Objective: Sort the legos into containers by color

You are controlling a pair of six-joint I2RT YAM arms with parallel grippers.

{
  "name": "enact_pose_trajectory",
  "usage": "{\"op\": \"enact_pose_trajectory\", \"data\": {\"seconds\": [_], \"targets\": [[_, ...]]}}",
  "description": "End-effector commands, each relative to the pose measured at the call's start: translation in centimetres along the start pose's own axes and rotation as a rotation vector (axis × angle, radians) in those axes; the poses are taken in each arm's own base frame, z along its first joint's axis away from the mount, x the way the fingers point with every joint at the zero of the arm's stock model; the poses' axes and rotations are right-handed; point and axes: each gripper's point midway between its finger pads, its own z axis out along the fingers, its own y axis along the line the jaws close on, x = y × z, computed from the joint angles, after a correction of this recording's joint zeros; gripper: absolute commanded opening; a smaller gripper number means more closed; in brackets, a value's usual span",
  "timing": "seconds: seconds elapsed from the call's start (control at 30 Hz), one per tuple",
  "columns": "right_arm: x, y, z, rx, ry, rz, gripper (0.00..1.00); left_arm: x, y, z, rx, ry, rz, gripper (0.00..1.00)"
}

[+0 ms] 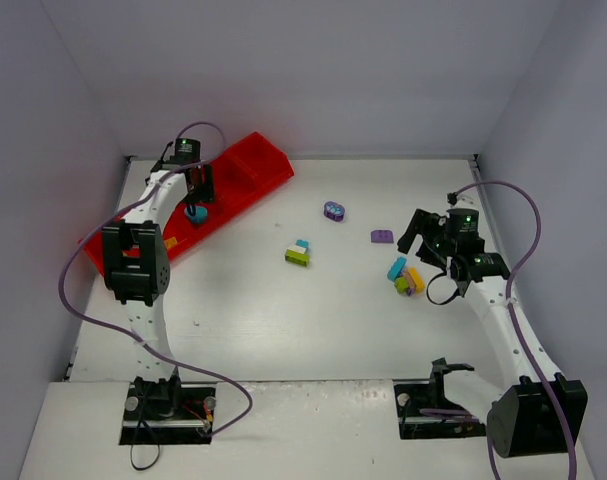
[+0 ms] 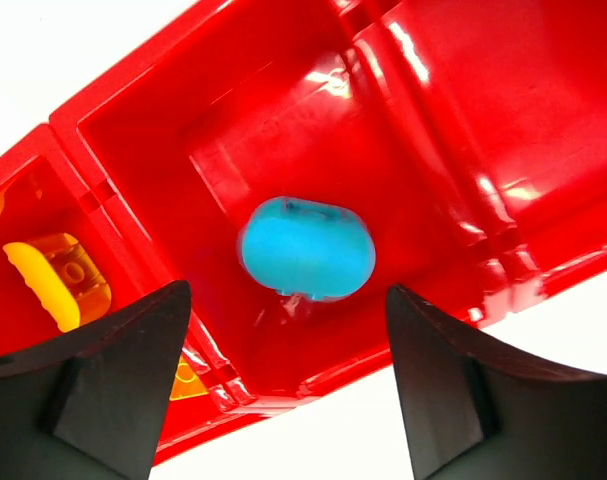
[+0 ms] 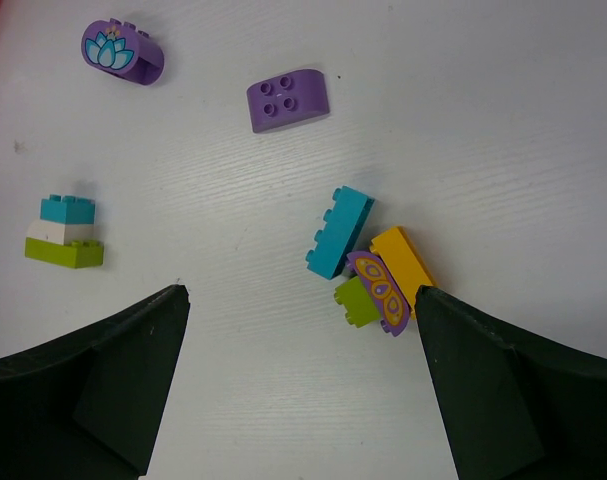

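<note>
Nearest the bases, the right gripper (image 3: 301, 295) hangs with jaws wide and empty over a touching cluster of a teal-blue brick (image 3: 340, 231), a yellow-orange brick (image 3: 401, 262), a lime green brick (image 3: 355, 300) and a purple butterfly piece (image 3: 380, 291). Mid-table lie a three-colour stack (image 3: 66, 232) and two purple bricks (image 3: 288, 100). At the far left the left gripper (image 2: 286, 292) stands released above a rounded teal brick (image 2: 306, 248), which lies loose in one compartment of the red tray (image 2: 463, 150), beside a compartment holding a yellow brick (image 2: 58, 280); in my judgement the arm should rise straight up, jaws kept wide, clear of the dividers.
</note>
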Motion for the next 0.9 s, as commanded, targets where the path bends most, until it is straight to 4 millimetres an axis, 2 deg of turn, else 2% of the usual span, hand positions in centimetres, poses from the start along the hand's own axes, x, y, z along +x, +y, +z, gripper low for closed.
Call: {"op": "enact_pose_trajectory", "data": {"seconds": [0.0, 0.2, 0.3, 0.33, 0.4, 0.43, 0.47, 0.5, 0.53, 0.57, 0.6, 0.63, 0.67, 0.8, 0.83, 0.87], "targets": [[-1.9, 0.7, -0.5, -0.03, -0.064, -0.016, 0.93, -4.7, -1.0, -3.6, 0.053, -0.137, -0.066, 0.73], [-2.2, 0.7, -0.4, -0.024, -0.067, -0.031, 0.93, -5.7, -3.1, -5.6, 0.108, -0.158, -0.07, 0.75], [-2.2, 0.7, -0.5, -0.028, -0.067, -0.034, 0.93, -6.2, -6.0, -7.2, 0.18, -0.184, -0.06, 0.75], [-2.1, 0.8, -0.5, -0.031, -0.064, -0.035, 0.93, -6.4, -8.2, -8.2, 0.217, -0.202, -0.041, 0.75], [-2.2, 0.9, -0.5, -0.035, -0.064, -0.035, 0.93, -6.6, -10.7, -9.0, 0.263, -0.215, -0.024, 0.75], [-2.1, 0.9, -0.5, -0.036, -0.06, -0.038, 0.93, -7.3, -12.2, -10.0, 0.299, -0.24, -0.017, 0.75], [-2.1, 1.0, -0.5, -0.039, -0.06, -0.037, 0.93, -7.0, -14.6, -10.8, 0.343, -0.246, 0.002, 0.75], [-2.1, 0.9, -0.5, -0.039, -0.059, -0.039, 0.93, -6.6, -16.3, -10.4, 0.375, -0.232, 0.013, 0.76], [-2.1, 1.0, -0.6, -0.041, -0.059, -0.039, 0.93, -7.2, -17.6, -11.1, 0.408, -0.256, 0.01, 0.76], [-2.1, 1.0, -0.6, -0.043, -0.06, -0.042, 0.93, -6.8, -19.6, -11.6, 0.442, -0.256, 0.019, 0.89], [-2.1, 1.0, -0.6, -0.045, -0.061, -0.043, 0.93, -6.3, -20.8, -10.8, 0.448, -0.24, 0.027, 0.89], [-2.1, 1.1, -0.7, -0.046, -0.062, -0.046, 0.93, -6.7, -22.6, -11.8, 0.514, -0.249, 0.028, 0.89], [-2.0, 1.0, -0.7, -0.047, -0.059, -0.048, 0.93, -5.5, -26.1, -11.6, 0.577, -0.241, 0.078, 0.89], [-1.8, 1.2, -0.8, -0.061, -0.056, -0.045, 0.93, -4.7, -30.1, -12.1, 0.64, -0.277, 0.18, 0.89], [-1.8, 1.3, -0.8, -0.064, -0.055, -0.043, 0.93, -3.6, -31.7, -11.6, 0.656, -0.268, 0.221, 0.89], [-1.8, 1.4, -1.0, -0.073, -0.056, -0.045, 0.93, -3.4, -32.5, -11.7, 0.671, -0.279, 0.244, 0.9]]}}
